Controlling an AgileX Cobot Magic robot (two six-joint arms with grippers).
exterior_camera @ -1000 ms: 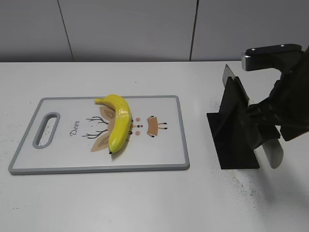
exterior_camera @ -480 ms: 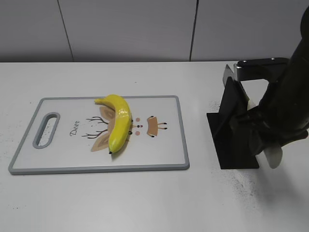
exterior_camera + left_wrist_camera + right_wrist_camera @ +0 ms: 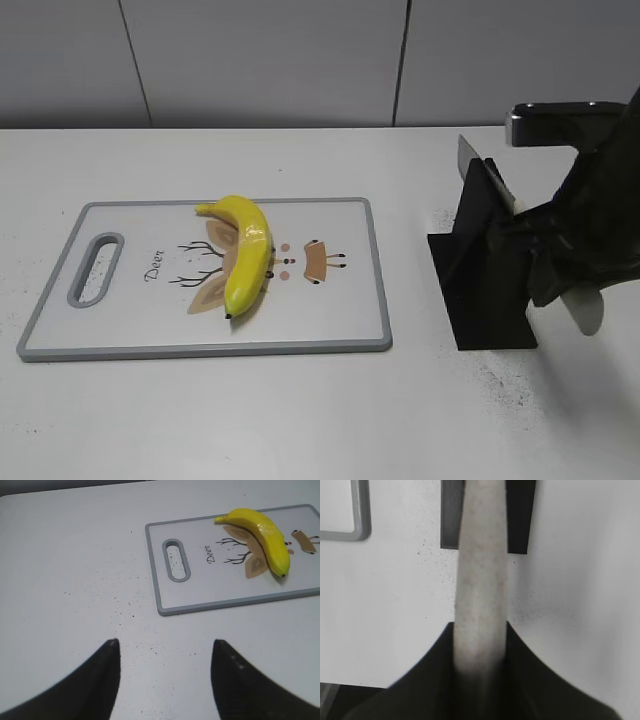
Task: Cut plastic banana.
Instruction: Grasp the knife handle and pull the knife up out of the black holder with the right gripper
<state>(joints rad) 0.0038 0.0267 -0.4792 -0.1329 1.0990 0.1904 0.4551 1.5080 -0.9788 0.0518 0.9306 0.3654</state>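
Note:
The plastic banana (image 3: 247, 255) lies bright yellow and curved on the white cutting board (image 3: 200, 350), stem toward the back. It also shows in the left wrist view (image 3: 262, 527). My right gripper (image 3: 480, 627) is shut on the pale knife handle (image 3: 481, 580), which sticks out of the black knife stand (image 3: 485, 270) right of the board. In the exterior view the handle's end (image 3: 582, 310) shows below my right gripper (image 3: 555, 275), and the blade tip (image 3: 468, 152) shows above the stand. My left gripper (image 3: 165, 642) is open and empty above bare table, left of the board (image 3: 200, 587).
The board has a grey rim and a handle slot (image 3: 96, 268) at its left end. A corner of its rim shows in the right wrist view (image 3: 360, 520). Dark specks are scattered on the white table. A grey wall runs along the back.
My right arm has shifted over the stand, left and then back right. The handle's end now sits a little further right and higher. The banana and board have not moved.

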